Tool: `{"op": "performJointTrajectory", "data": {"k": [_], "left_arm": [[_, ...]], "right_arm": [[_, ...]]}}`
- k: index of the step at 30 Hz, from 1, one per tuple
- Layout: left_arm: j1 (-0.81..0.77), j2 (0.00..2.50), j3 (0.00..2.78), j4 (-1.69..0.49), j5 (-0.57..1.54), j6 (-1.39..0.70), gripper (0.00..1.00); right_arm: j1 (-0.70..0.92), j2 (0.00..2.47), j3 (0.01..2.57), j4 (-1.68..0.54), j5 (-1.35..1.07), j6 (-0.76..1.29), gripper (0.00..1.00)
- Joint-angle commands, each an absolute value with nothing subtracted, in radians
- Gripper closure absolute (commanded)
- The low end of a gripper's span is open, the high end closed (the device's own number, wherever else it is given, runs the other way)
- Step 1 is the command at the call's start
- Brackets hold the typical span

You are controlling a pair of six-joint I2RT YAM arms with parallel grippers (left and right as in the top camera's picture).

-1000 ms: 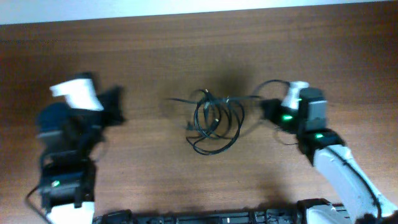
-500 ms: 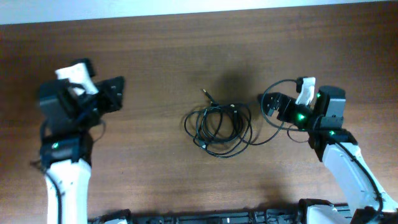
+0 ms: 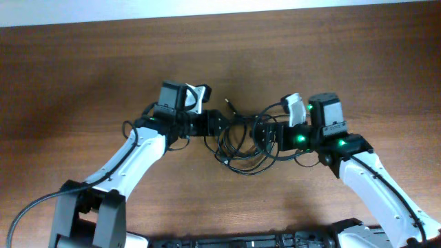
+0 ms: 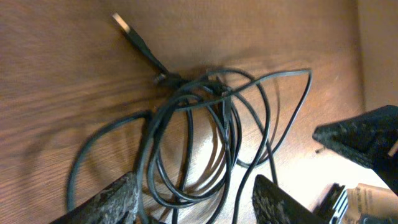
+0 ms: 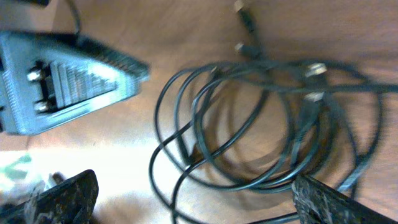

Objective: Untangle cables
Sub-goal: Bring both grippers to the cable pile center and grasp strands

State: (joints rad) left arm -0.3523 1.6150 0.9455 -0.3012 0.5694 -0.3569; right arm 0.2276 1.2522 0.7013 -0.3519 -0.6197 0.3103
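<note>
The cables [image 3: 242,148] lie as one tangled bundle of thin black loops in the middle of the wooden table. A metal-tipped plug [image 3: 227,103] sticks out at the bundle's far left. My left gripper [image 3: 213,127] is at the bundle's left edge, open. In the left wrist view its fingers [image 4: 112,202] stand apart, with loops of the cables [image 4: 151,149] running between them and the plug [image 4: 122,23] beyond. My right gripper [image 3: 273,135] is at the bundle's right edge, open wide. In the right wrist view, strands of the cables [image 5: 309,102] pass between its fingertips [image 5: 336,202].
The two grippers face each other across the bundle, close together. The right gripper [image 4: 367,140] shows in the left wrist view, and the left gripper [image 5: 62,74] in the right wrist view. Thicker black wires [image 3: 134,127] hang from the left arm. The table's far edge [image 3: 220,17] meets a pale wall.
Both arms have swung in from the table's sides to the bundle. Both grippers have opened. The bundle has settled into a rounder coil.
</note>
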Motion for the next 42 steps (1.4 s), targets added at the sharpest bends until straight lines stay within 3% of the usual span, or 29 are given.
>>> {"op": "performJointTrajectory", "data": {"k": [1,6,10,11,13,15,17,26,31,35,39,42], "left_arm": [[-0.364,1.624,0.96,-0.296,0.526,-0.347,0.28],[-0.364,1.624,0.96,-0.318,0.526,-0.347,0.14],[-0.364,1.624,0.96,-0.316,0.527,-0.346,0.1],[-0.364,1.624,0.96,-0.316,0.527,-0.347,0.1],[-0.364,1.624,0.96,-0.316,0.504,-0.343,0.13],[-0.364,1.624,0.96,-0.322,0.444,-0.343,0.27],[-0.364,1.624,0.96,-0.335,0.418,-0.329,0.36],[-0.294,1.624,0.96,-0.349,0.397,-0.282,0.35],[-0.285,1.624,0.96,-0.36,0.396,-0.283,0.36],[-0.285,1.624,0.96,-0.36,0.396,-0.283,0.32],[-0.285,1.624,0.96,-0.36,0.395,-0.283,0.3],[-0.285,1.624,0.96,-0.36,0.396,-0.283,0.27]], "right_arm": [[0.283,1.25,0.707,-0.358,-0.643,0.296,0.01],[0.295,1.25,0.707,-0.376,-0.656,0.297,0.01],[0.294,1.25,0.707,-0.382,-0.656,0.297,0.01],[0.294,1.25,0.707,-0.382,-0.656,0.297,0.06],[0.294,1.25,0.707,-0.369,-0.653,0.402,0.2],[0.295,1.25,0.707,-0.359,-0.621,0.474,0.36],[0.295,1.254,0.707,-0.358,-0.564,0.623,0.42],[0.485,1.43,0.707,-0.151,-0.434,0.723,0.43],[0.498,1.562,0.707,-0.052,-0.392,0.781,0.43],[0.498,1.645,0.707,0.044,-0.414,0.772,0.48],[0.498,1.658,0.707,0.042,-0.408,0.424,0.5],[0.498,1.658,0.707,0.042,-0.406,0.337,0.5]]}}
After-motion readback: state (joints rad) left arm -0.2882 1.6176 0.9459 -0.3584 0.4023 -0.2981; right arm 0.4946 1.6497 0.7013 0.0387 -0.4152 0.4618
